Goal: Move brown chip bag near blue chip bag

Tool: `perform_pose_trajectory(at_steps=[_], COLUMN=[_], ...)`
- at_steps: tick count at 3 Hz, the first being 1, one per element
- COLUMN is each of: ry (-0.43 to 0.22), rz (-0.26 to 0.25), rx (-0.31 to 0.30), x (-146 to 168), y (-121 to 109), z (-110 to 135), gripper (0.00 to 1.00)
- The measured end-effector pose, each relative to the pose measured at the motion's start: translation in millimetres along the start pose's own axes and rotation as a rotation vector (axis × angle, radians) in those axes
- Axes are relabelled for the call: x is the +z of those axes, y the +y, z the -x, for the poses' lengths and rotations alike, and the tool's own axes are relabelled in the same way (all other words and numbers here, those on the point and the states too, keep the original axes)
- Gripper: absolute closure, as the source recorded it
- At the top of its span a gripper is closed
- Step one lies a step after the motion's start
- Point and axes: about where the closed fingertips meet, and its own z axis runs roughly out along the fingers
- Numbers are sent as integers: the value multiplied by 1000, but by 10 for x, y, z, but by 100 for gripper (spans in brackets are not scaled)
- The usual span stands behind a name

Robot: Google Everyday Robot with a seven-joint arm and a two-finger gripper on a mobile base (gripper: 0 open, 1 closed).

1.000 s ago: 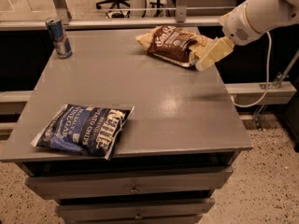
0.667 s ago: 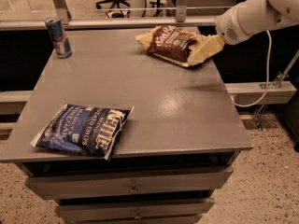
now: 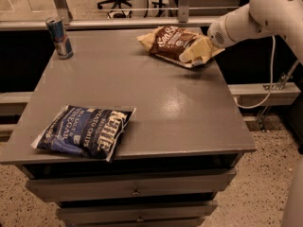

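Hiding brown chip bag's (image 3: 171,41) right end: gripper (image 3: 195,54).

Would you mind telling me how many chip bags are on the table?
2: brown chip bag far right, at the gripper; blue chip bag front left.

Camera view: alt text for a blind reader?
The robot's gripper sits at the right end of the brown chip bag at the far right of the grey table. The blue chip bag lies flat near the front left edge; a drink can stands far left.
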Motion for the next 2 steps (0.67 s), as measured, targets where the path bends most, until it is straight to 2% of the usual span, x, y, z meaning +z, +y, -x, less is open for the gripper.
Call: perform_pose_trajectory(at_steps=[2], ry=[-13], rz=[10], rx=[63], x=[154], y=[-62], z=[-112], gripper=[49])
